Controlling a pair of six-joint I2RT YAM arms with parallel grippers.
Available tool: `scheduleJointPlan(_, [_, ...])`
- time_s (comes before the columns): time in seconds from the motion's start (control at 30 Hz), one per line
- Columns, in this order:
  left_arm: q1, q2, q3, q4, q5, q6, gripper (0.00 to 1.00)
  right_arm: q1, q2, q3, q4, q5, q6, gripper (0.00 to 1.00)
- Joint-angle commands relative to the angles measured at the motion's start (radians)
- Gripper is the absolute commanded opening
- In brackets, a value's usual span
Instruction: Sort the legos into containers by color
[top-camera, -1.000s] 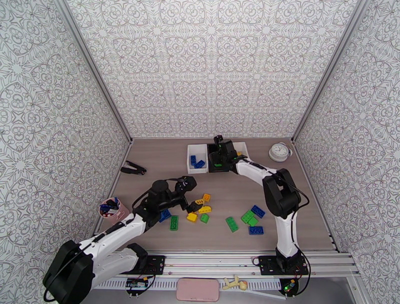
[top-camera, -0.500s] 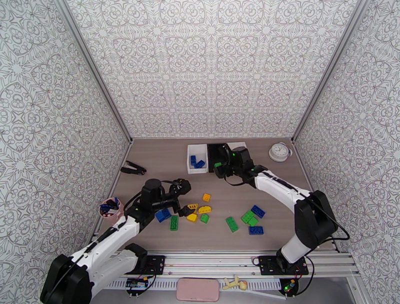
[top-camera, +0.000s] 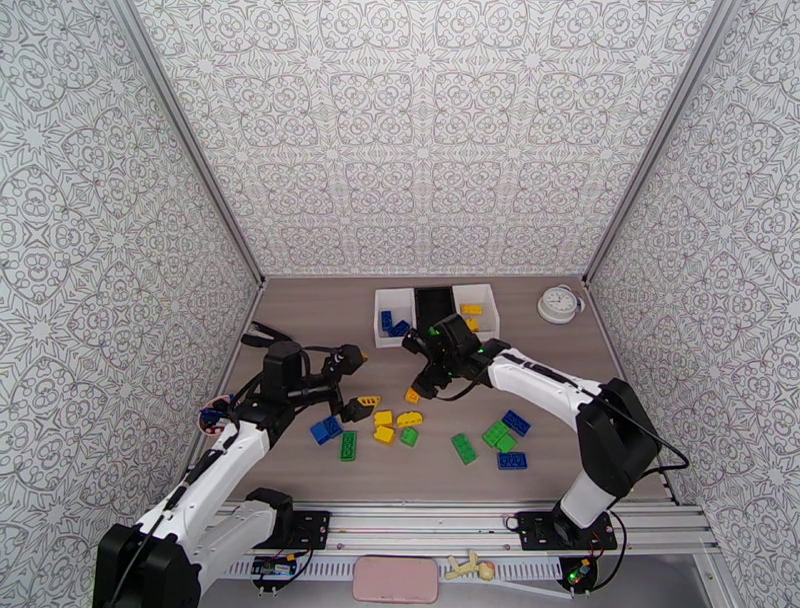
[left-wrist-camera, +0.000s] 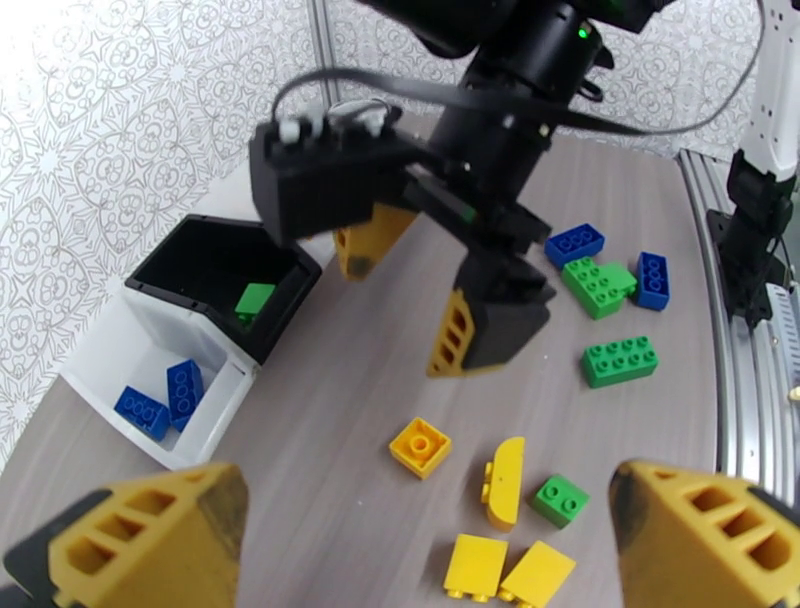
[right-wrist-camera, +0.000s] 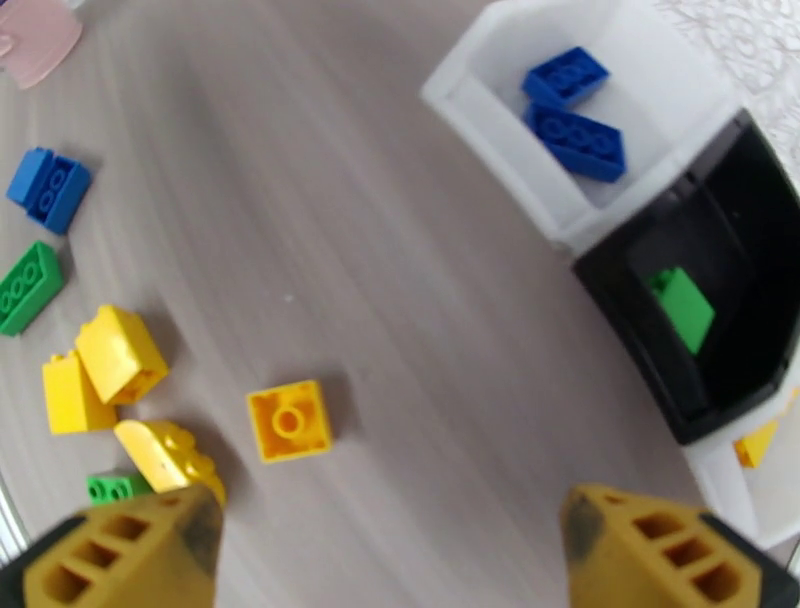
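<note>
Left gripper (left-wrist-camera: 425, 505): I see its fingers spread wide with nothing between them, above the bench (top-camera: 320, 320) at the left end of the loose bricks.
Right gripper (right-wrist-camera: 390, 520): fingers wide apart and empty. A yellow square brick (right-wrist-camera: 289, 421) lies on the bench below, left of centre between them.
Containers: three in a row at the far side of the bench, side by side, with the left white bin (top-camera: 395, 293), the black bin (top-camera: 433, 298) and the right white bin (top-camera: 482, 292).
Left white bin: two blue bricks (right-wrist-camera: 580, 140) inside.
Black bin: one green brick (right-wrist-camera: 683, 305) inside.
Right white bin: yellow bricks (top-camera: 470, 310) inside; I cannot count them.
Loose legos (top-camera: 463, 447): yellow, green and blue pieces scattered over the near half of the bench, well apart from the bins.
</note>
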Motion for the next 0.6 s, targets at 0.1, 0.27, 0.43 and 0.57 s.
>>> scheduleJointPlan(0.1, [0.023, -0.017, 0.025, -0.067, 0.018, 0.052, 1.0, 0.046, 0.109, 0.077, -0.056, 0.027, -0.025, 0.91])
scheduleJointPlan(0.27, [0.025, -0.026, 0.023, -0.075, 0.006, 0.061, 1.0, 0.06, 0.192, 0.136, -0.09, 0.024, -0.024, 0.9])
scheduleJointPlan(0.43, [0.024, -0.011, 0.03, -0.08, 0.02, 0.061, 1.0, 0.062, 0.262, 0.167, -0.095, 0.014, -0.017, 0.9])
scheduleJointPlan(0.57, [0.024, -0.003, 0.028, -0.062, 0.038, 0.054, 1.0, 0.061, 0.299, 0.189, -0.091, 0.018, -0.001, 0.89])
